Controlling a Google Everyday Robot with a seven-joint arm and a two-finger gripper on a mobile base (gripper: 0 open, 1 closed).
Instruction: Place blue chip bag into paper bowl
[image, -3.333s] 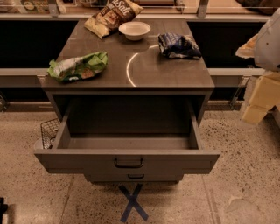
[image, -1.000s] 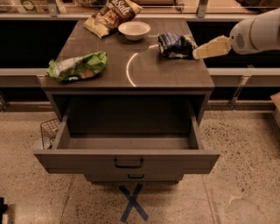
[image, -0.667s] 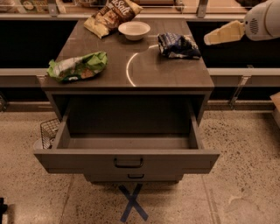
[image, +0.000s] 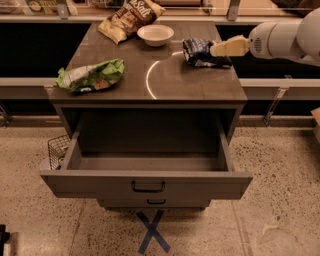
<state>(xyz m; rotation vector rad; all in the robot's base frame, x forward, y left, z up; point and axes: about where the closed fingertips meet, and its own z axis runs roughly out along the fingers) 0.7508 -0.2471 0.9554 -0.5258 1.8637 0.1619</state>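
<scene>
End effector (image: 215, 49) over blue chip bag (image: 197, 53)

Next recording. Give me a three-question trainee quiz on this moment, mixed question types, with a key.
1. True or false: the blue chip bag lies in the paper bowl.
2. Fill in: the top drawer stands ____.
3. Multiple choice: the gripper is (A) over the paper bowl, (B) at the right side of the blue chip bag, (C) down in the top drawer.

Key:
1. False. The bag lies on the surface to the right of the bowl.
2. Open.
3. B.
</scene>
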